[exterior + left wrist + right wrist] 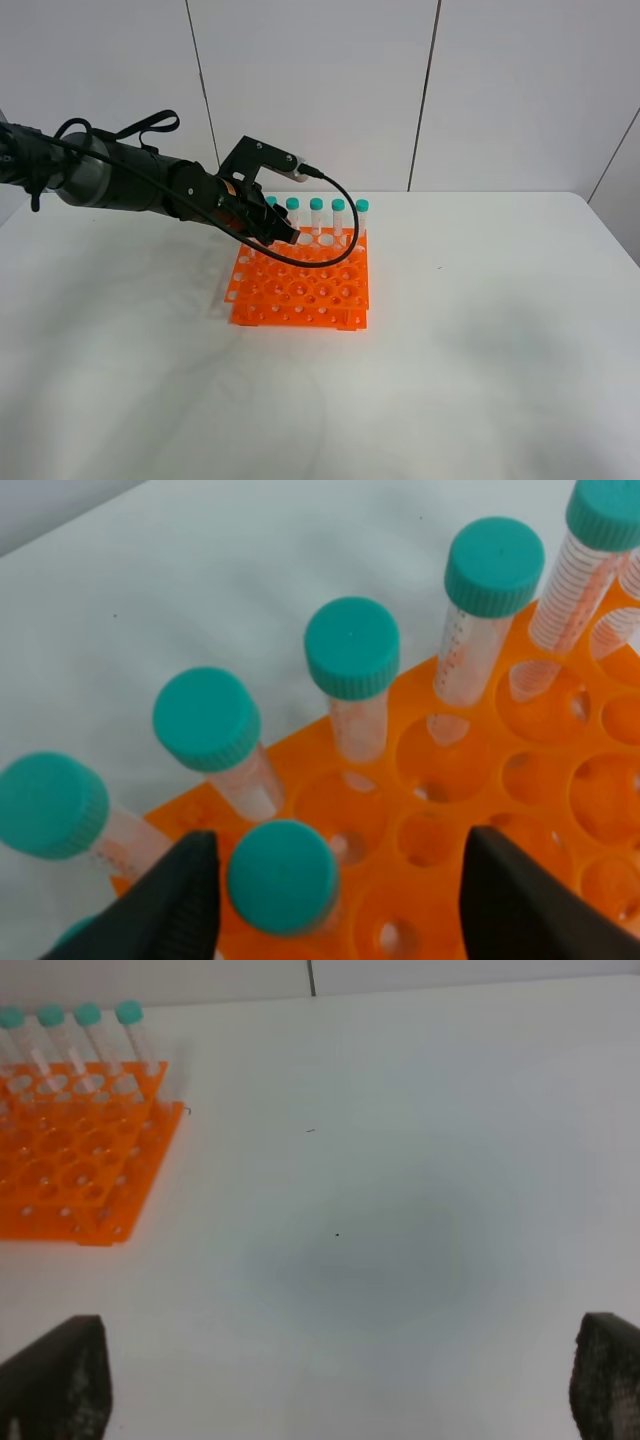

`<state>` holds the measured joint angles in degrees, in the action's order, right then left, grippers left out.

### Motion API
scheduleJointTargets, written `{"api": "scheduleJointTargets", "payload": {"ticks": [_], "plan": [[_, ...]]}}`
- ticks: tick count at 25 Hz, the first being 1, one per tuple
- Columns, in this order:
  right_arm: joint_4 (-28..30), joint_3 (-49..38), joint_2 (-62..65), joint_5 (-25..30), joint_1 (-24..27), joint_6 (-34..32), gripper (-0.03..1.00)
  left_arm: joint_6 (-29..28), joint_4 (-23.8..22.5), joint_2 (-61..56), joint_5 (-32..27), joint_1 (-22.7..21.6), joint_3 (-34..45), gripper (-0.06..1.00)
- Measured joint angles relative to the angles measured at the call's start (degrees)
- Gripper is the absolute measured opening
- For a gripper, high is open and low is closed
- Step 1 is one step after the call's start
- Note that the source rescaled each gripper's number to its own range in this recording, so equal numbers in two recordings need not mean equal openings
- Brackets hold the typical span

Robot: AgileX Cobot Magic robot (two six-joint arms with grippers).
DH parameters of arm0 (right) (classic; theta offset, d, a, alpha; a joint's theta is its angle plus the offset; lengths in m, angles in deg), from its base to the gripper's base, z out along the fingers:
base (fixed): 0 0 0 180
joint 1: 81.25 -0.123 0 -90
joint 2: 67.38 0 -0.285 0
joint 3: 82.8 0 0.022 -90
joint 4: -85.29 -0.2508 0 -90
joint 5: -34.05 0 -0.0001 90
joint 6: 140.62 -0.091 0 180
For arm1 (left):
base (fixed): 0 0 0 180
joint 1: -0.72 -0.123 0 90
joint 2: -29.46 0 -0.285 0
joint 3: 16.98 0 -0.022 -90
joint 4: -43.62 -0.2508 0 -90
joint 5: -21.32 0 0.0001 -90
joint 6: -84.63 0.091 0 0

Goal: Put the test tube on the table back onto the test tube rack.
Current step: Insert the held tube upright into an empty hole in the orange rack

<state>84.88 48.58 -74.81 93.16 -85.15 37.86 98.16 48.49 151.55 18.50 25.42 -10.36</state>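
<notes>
The orange test tube rack [300, 290] stands on the white table [480, 330]. A teal-capped test tube [280, 875] stands upright in a hole of the rack's second row, between the fingers of my left gripper [342, 832]. The jaws stand apart, with a clear gap between the cap and one finger [520, 900]. The other finger [180, 905] is close beside the cap. Several more capped tubes [350, 650] fill the back row. My right gripper [340, 1322] hangs open over bare table, with nothing between its fingers.
The left arm [130, 180] reaches in from the left, and its black cable loops over the rack's back row. The rack [80, 1160] lies well off to one side of the right gripper. White wall panels stand behind the table.
</notes>
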Motion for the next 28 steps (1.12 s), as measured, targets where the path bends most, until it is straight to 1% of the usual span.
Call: {"api": "scheduleJointTargets", "payload": {"ticks": [9, 11, 12, 13, 15, 16, 18, 20, 22, 23, 25, 28], "plan": [[0.00, 0.00, 0.00, 0.00, 0.00, 0.00, 1.00, -0.64, 0.00, -3.76, -0.02, 0.00, 0.00, 0.45], [0.00, 0.00, 0.00, 0.00, 0.00, 0.00, 1.00, -0.64, 0.00, -5.47, -0.02, 0.00, 0.00, 0.47], [0.00, 0.00, 0.00, 0.00, 0.00, 0.00, 1.00, -0.55, 0.00, -6.28, -0.02, 0.00, 0.00, 0.50], [0.00, 0.00, 0.00, 0.00, 0.00, 0.00, 1.00, -0.19, 0.00, -7.25, -0.02, 0.00, 0.00, 0.58], [0.00, 0.00, 0.00, 0.00, 0.00, 0.00, 1.00, 0.56, -0.12, -8.88, -0.02, -0.32, 0.00, 0.80], [-0.05, 0.00, 0.00, 0.00, 0.00, 0.00, 1.00, 0.84, -0.16, -9.71, -0.21, -0.54, 0.00, 0.87], [-0.05, 0.00, 0.00, 0.00, 0.00, 0.00, 1.00, 1.06, -0.16, -10.87, -1.57, -1.62, 0.00, 0.94], [-0.05, 0.00, 0.00, 0.00, 0.00, 0.00, 1.00, 1.11, -0.16, -11.49, -4.26, -3.09, 0.00, 0.98], [-0.05, 0.00, 0.00, 0.00, 0.00, 0.00, 1.00, 1.02, -0.16, -11.72, -7.41, -4.56, 0.00, 0.99], [-0.05, 0.00, 0.00, 0.00, 0.00, 0.00, 1.00, 0.10, -0.16, -11.85, -9.60, -5.55, -0.07, 0.99], [-0.05, 0.00, 0.00, 0.00, 0.00, 0.00, 1.00, -3.11, -0.11, -11.90, -15.78, -7.55, -1.29, 0.99], [-0.05, 0.00, 0.00, 0.00, 0.00, 0.00, 1.00, -7.00, -0.10, -11.96, -26.63, -11.63, -3.75, 0.99]]}}
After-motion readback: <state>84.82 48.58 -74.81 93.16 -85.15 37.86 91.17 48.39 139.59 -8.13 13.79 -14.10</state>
